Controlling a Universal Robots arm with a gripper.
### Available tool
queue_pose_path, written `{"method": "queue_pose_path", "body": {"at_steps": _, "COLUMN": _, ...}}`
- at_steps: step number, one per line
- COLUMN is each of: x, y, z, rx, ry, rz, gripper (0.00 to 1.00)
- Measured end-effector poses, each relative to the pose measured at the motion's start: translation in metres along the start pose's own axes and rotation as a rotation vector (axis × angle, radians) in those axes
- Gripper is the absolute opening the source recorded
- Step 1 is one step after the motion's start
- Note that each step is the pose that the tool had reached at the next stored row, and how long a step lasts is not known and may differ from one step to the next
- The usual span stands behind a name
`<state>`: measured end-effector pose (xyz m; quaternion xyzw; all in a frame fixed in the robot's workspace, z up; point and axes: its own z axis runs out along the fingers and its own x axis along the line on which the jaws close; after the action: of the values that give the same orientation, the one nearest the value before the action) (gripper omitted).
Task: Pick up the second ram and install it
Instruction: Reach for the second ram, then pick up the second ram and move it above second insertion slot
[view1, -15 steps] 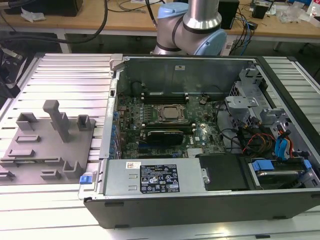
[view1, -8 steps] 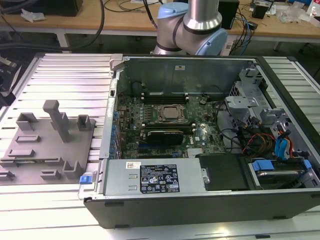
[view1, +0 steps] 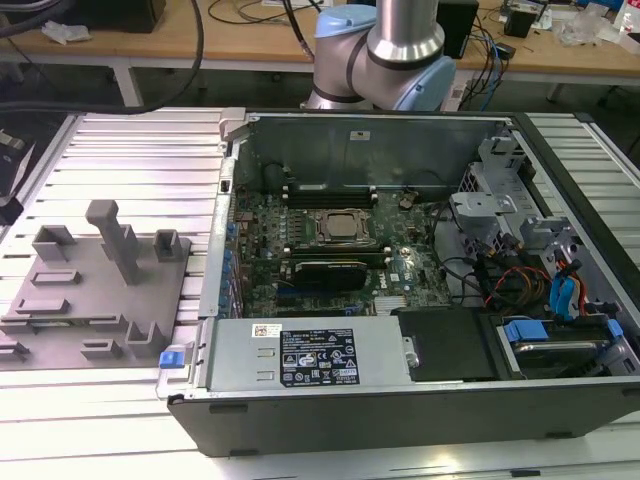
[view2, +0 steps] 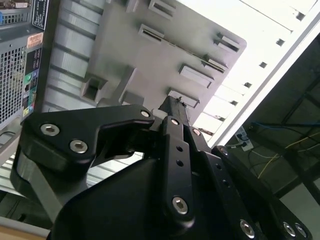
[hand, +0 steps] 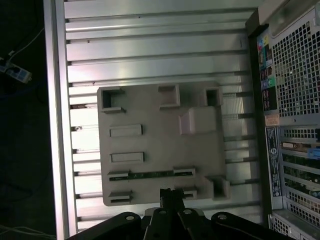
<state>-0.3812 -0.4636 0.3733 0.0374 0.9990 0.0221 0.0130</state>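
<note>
Gripper (hand: 171, 193) over holder (hand: 150, 112) w/ 2nd ram (hand: 150, 174)

In the exterior view the arm (view1: 400, 40) is cut off at twelve o'clock, the grey tray (view1: 150, 290) at nine o'clock. In the first wrist view the chips of the second ram (hand: 150, 175) are too small to be made out
</note>
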Motion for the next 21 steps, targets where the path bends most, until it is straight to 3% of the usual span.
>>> {"method": "queue_pose_path", "body": {"at_steps": 2, "x": 0.0, "y": -0.0061, "z": -0.0001, "rx": 0.0, "ry": 0.0001, "rz": 0.0, "gripper": 0.11}}
{"method": "queue_pose_path", "body": {"at_steps": 4, "x": -0.0001, "y": -0.0066, "z": 0.0, "rx": 0.0003, "ry": 0.0, "rz": 0.0, "gripper": 0.11}}
{"method": "queue_pose_path", "body": {"at_steps": 5, "x": 0.0001, "y": -0.0035, "z": 0.0004, "rx": 0.0091, "ry": -0.0005, "rz": 0.0, "gripper": 0.11}}
{"method": "queue_pose_path", "body": {"at_steps": 7, "x": -0.0004, "y": 0.0059, "z": 0.0031, "rx": 0.0407, "ry": -0.0026, "rz": -0.001, "gripper": 0.11}}
{"method": "queue_pose_path", "body": {"at_steps": 8, "x": -0.0006, "y": 0.0105, "z": 0.0043, "rx": 0.048, "ry": -0.0028, "rz": -0.004, "gripper": 0.11}}
{"method": "queue_pose_path", "body": {"at_steps": 21, "x": -0.0006, "y": 0.0124, "z": 0.0048, "rx": 0.0474, "ry": -0.0022, "rz": -0.022, "gripper": 0.11}}
